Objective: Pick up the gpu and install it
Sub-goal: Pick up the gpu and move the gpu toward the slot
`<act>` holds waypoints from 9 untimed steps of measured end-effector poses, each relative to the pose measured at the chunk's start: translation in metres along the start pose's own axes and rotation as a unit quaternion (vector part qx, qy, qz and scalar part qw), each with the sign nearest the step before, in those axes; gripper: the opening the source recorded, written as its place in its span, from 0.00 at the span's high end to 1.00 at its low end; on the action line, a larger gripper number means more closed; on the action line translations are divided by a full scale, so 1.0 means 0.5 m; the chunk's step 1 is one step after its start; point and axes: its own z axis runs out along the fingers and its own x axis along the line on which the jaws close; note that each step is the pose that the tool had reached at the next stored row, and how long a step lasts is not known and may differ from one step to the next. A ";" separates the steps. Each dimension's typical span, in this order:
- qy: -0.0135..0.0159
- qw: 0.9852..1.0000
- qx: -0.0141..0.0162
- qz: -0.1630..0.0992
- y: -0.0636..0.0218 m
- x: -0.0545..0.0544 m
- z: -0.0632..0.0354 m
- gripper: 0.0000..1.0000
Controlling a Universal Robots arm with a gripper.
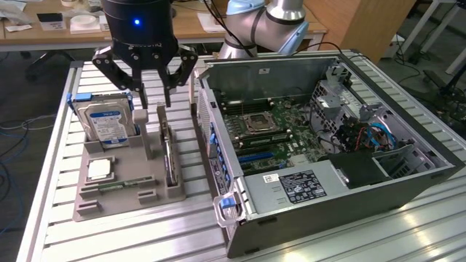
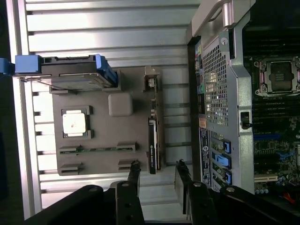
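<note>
The gripper (image 1: pixel 155 101) hangs over the gray parts holder (image 1: pixel 127 204) with its 2 fingers spread and nothing between them. The gpu (image 1: pixel 168 161) isn't picked up yet: it stands on edge in its slot along the holder's side nearest the open computer case (image 1: pixel 328 218). In the wrist view the card (image 2: pixel 153 145) lines up closer to 1 finger (image 2: pixel 133 174) than the other, so an off-centre squeeze looks like the main worry. That could tip the thin card or wedge it in the slot. The gray post (image 1: pixel 145 134) sits just beside the card, and the hard drive (image 1: pixel 109 124) in its blue caddy is near on the far side, so a wide finger could clip either one. The case wall is close on the other side too, tbh not much room. As for writing, the drive has a blue-and-white label and the power supply has a black label (image 1: pixel 298 185) with a small white sticker next to it. None of the text is readable, no brand either. There's also 1 blue light on the gripper body (image 1: pixel 136 22).
</note>
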 end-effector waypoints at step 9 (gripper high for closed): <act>0.000 1.000 0.000 0.000 0.000 0.000 0.006 0.53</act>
